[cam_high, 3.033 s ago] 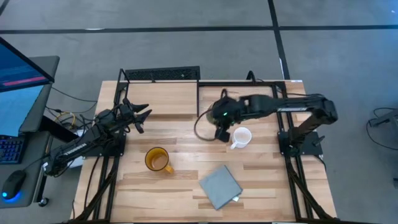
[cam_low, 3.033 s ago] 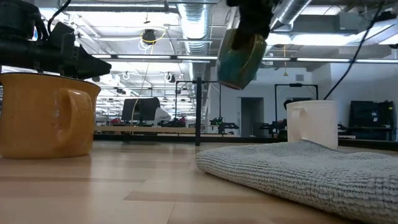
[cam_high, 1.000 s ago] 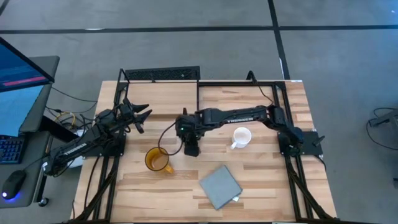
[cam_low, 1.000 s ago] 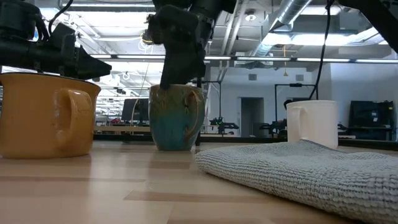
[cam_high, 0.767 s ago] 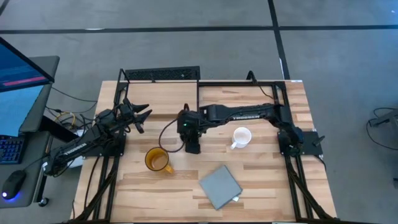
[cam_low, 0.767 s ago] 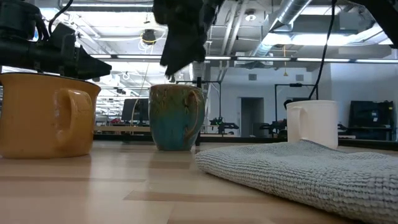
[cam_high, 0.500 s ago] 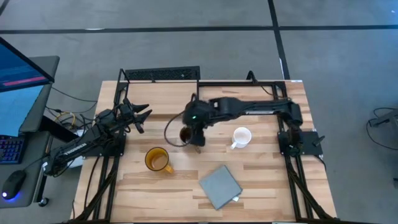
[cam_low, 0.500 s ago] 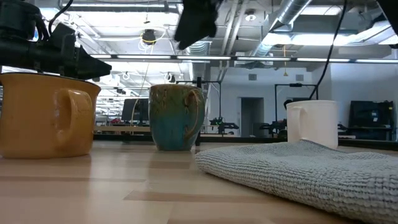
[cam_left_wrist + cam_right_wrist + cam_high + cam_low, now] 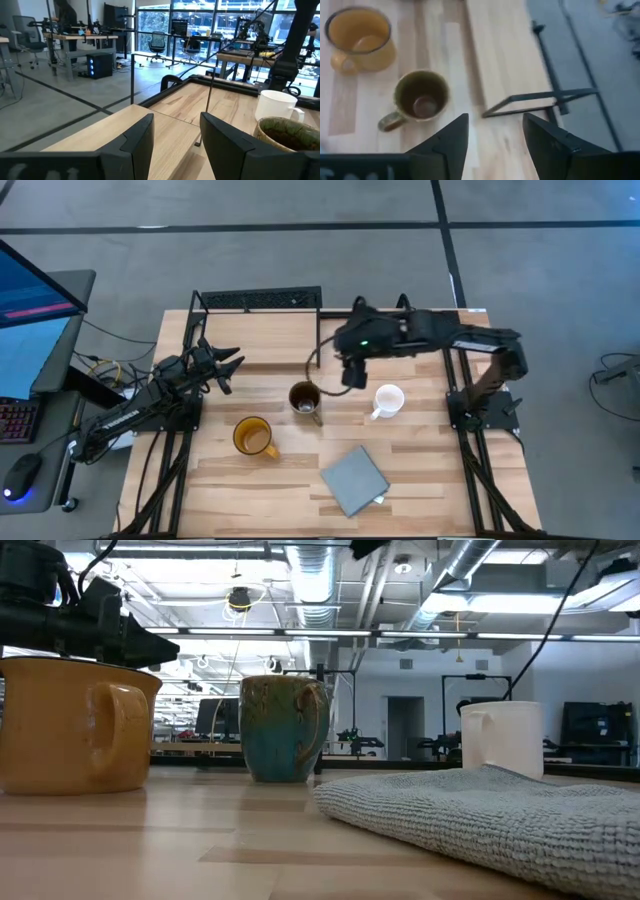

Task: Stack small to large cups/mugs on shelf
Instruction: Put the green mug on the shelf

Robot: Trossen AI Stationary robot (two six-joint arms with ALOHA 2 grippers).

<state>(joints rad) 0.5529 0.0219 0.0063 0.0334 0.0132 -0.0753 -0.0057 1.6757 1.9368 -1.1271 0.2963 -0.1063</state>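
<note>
The olive-brown mug (image 9: 303, 398) stands upright on the tabletop, its handle (image 9: 316, 417) toward the near edge. The yellow mug (image 9: 253, 436) stands near-left of it and the white mug (image 9: 388, 399) to its right, both on their bases. The shelf (image 9: 260, 340) lies at the far left, with a black back rail (image 9: 258, 300). My right gripper (image 9: 352, 375) hangs open above the table between the olive and white mugs, holding nothing. My left gripper (image 9: 225, 365) waits open at the shelf's left end. In the right wrist view the olive mug (image 9: 420, 95) lies below the right gripper (image 9: 492, 140).
A folded grey cloth (image 9: 353, 479) lies near the table's front edge, right of the yellow mug. Black frame rails (image 9: 470, 430) run along both table sides. Bare wood shows between the mugs and the shelf.
My right gripper has risen off the olive-brown mug's rim and swung up, toward the table's right and far edges. The olive-brown mug stays standing on the table where it was set, left of the white mug.
</note>
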